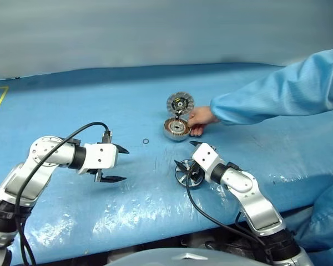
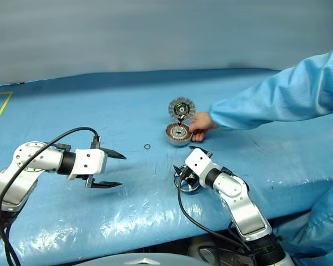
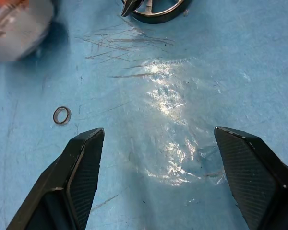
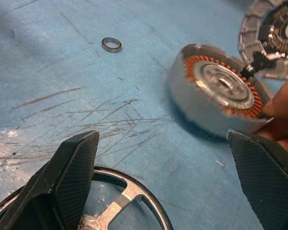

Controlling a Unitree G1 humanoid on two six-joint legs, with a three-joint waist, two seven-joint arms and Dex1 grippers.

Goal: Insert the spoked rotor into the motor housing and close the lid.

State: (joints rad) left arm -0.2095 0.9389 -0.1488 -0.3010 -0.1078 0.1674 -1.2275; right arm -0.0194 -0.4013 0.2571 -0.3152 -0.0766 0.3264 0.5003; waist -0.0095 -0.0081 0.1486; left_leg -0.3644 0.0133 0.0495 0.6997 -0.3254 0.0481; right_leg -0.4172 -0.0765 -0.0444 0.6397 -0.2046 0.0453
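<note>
Blue plastic-covered surface [image 1: 72, 100] carries 1 shiny silver spoked rotor [image 1: 187, 175], lying flat right under the right tool [image 1: 184, 166], whose jaws are spread wide & gripping nothing. Left tool [image 1: 120, 164] also released, hovering over bare sheet. A person's hand [image 1: 200, 117] rests on 1 round silver motor housing w/ copper windings [image 1: 177, 128]; 1 ribbed silver lid [image 1: 180, 103] sits just behind it. 1 tiny dark ring [image 1: 146, 141] lies apart. Risk, imo: rotor's thin rim could slide on the slick sheet as jaws close; the hand could get bumped.
</note>
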